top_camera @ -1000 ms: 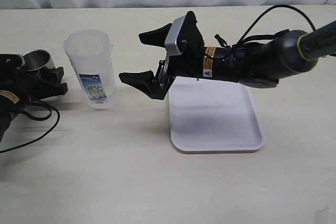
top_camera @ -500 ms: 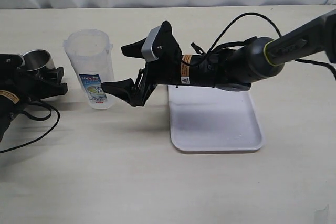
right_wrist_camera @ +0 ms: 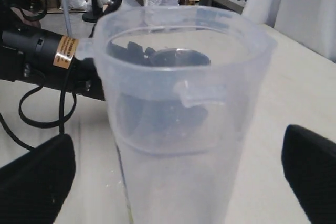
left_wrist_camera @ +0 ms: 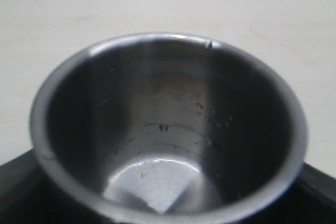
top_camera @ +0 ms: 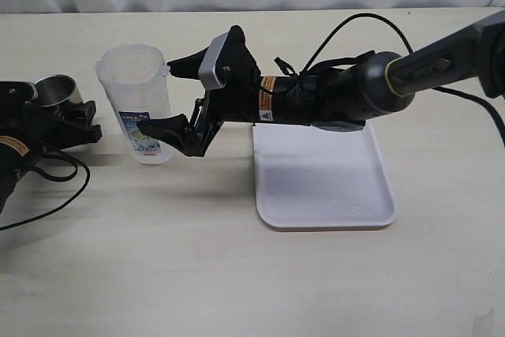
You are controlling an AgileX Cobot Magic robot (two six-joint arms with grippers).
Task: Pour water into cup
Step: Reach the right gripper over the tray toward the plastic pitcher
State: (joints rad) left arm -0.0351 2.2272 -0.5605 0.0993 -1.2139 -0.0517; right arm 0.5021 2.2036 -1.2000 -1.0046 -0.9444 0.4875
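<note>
The steel cup [top_camera: 52, 89] stands at the table's far left between the jaws of my left gripper [top_camera: 55, 112], which is shut on it. In the left wrist view the cup [left_wrist_camera: 168, 103] fills the frame, black jaws hugging its lower sides. Right of it stands the tall translucent pitcher [top_camera: 136, 104] with a blue-green label. My right gripper [top_camera: 170, 96] is open, one finger on either side of the pitcher, apart from it. A faint level line of water [right_wrist_camera: 178, 148] crosses the pitcher [right_wrist_camera: 178, 93], with the black fingertips [right_wrist_camera: 37, 182] wide of it.
A white tray [top_camera: 323, 175] lies right of centre, under the right forearm. The left arm's black cable [top_camera: 47, 175] loops on the table near the left edge. A white curtain hangs along the table's far side.
My right gripper has travelled left from over the tray to the pitcher, and its open fingers now flank it. The left gripper and the cup have stayed put.
</note>
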